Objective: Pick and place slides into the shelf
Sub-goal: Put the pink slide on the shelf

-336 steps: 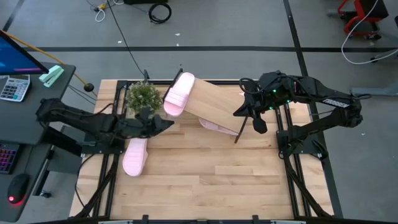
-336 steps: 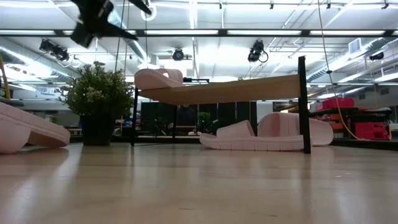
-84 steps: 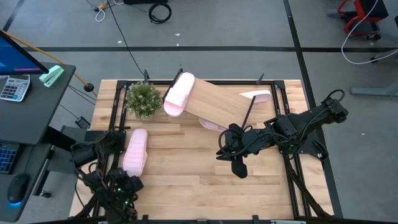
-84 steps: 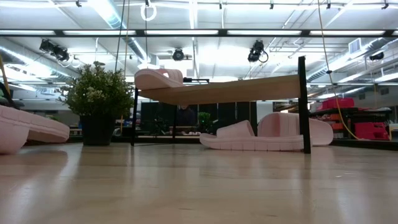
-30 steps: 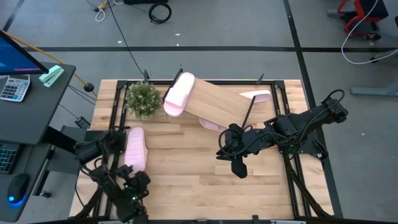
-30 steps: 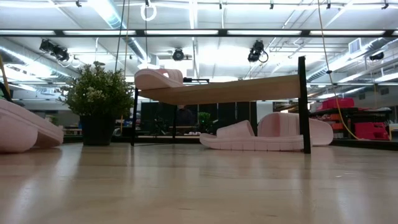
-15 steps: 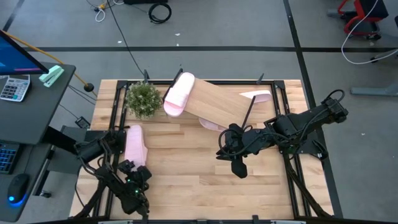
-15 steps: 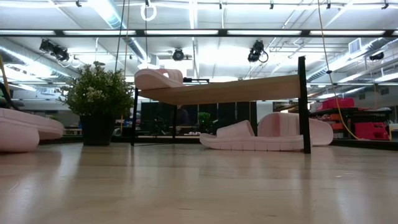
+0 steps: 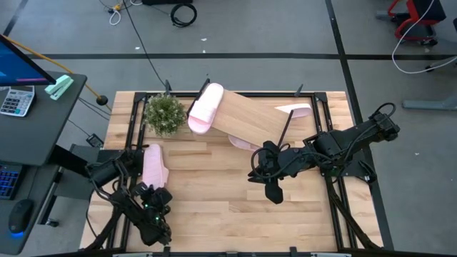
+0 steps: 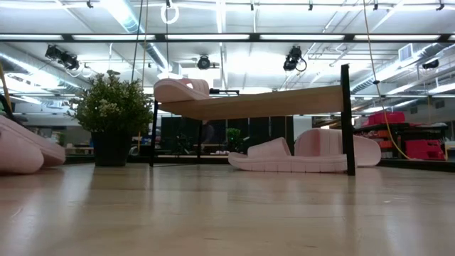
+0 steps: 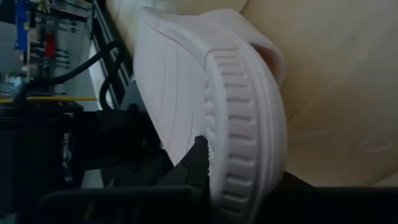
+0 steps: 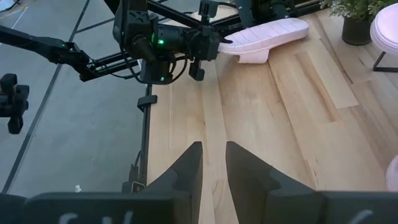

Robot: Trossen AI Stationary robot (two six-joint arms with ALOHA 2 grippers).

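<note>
The left gripper (image 9: 153, 187), at the table's near left edge, is pinched onto the toe end of a pink slide (image 9: 154, 164), which is tipped on its side, ribbed sole (image 11: 239, 118) showing. The right gripper (image 9: 274, 191) hangs mid-table, its fingers (image 12: 188, 163) slightly parted and holding nothing. A second slide (image 9: 206, 107) sits on the slanted shelf (image 9: 250, 118). Another slide (image 10: 306, 155) lies beneath the shelf, and a fourth (image 9: 294, 109) behind it.

Left tool (image 9: 155, 187) clamped, low at table's left; right tool (image 9: 274, 194) hovers mid-table.
</note>
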